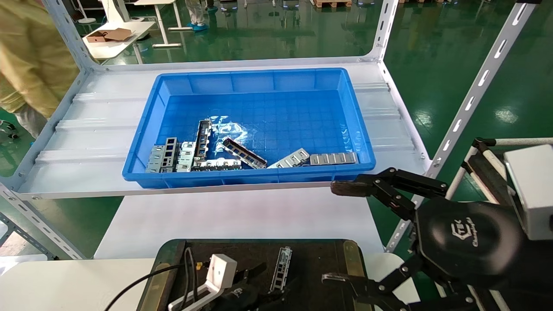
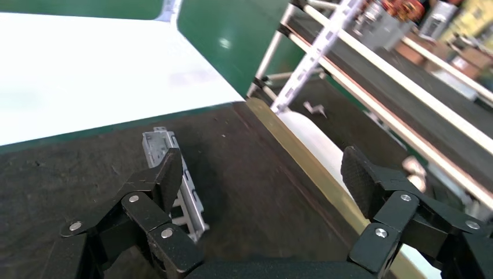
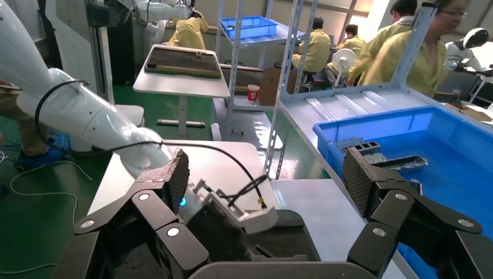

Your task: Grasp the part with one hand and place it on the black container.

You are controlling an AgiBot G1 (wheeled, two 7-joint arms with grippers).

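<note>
- The right gripper [image 1: 341,233] fills the head view's 4 o'clock corner, nearest the camera, off the right edge of the black container [image 1: 311,259]; its jaws are spread wide and empty, one finger reaching toward the shelf edge at 10 o'clock of its palm, the other low over the tray's olive side strip.
- The left gripper [image 1: 268,283] sits low over the black container at 6 o'clock of the head view, white camera box and black cable just behind it.
- In the left wrist view its jaws [image 2: 264,180] are released and wide apart, clasping nothing.
- The part [image 1: 281,268] lies flat on the black container [image 2: 244,174], its long axis running from 6 to 12 o'clock in the head view.
- The part [image 2: 177,183] lies just beside one finger [image 2: 168,177], which overlaps its near end; whether pad and metal touch cannot be told. The opposite finger is well apart from it, out past the tray's brass strip.
- At 12 o'clock from the tray, on the white shelf [image 1: 86,142], stands the blue bin [image 1: 259,82] holding a loose heap of metal plates and channels [image 1: 203,151] along its near wall.
- A person in yellow [image 1: 26,56] stands at 10 o'clock.
</note>
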